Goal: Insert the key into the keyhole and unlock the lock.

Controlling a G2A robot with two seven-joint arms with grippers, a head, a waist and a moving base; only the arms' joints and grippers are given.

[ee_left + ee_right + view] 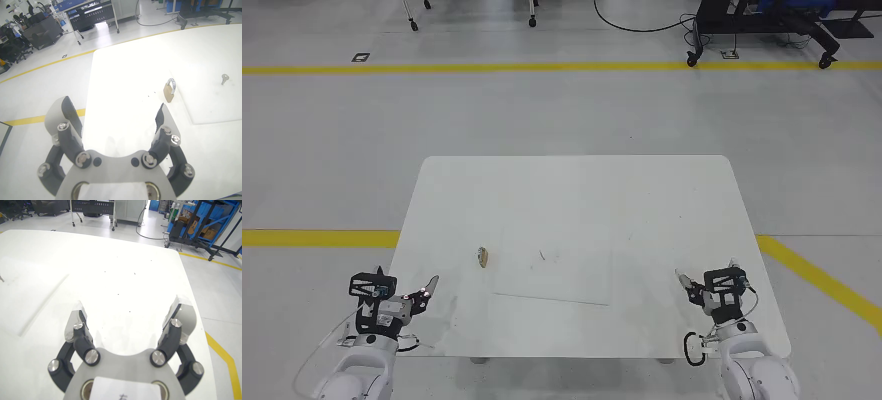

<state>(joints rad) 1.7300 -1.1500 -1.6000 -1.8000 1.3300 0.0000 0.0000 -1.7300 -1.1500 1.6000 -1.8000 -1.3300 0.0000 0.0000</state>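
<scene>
Lying beyond left end effector (114, 102), lock (168, 92), key (224, 78) farther

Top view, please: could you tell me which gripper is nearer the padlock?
The left gripper: the padlock lies just ahead of it, whereas the right gripper is much farther away.

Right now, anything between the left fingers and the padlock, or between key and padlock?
Nothing visible. Only bare white table lies between the open left fingers and the brass padlock with a silver shackle. The small silver key lies apart on a thin white mat, with just the mat's low edge between.
</scene>
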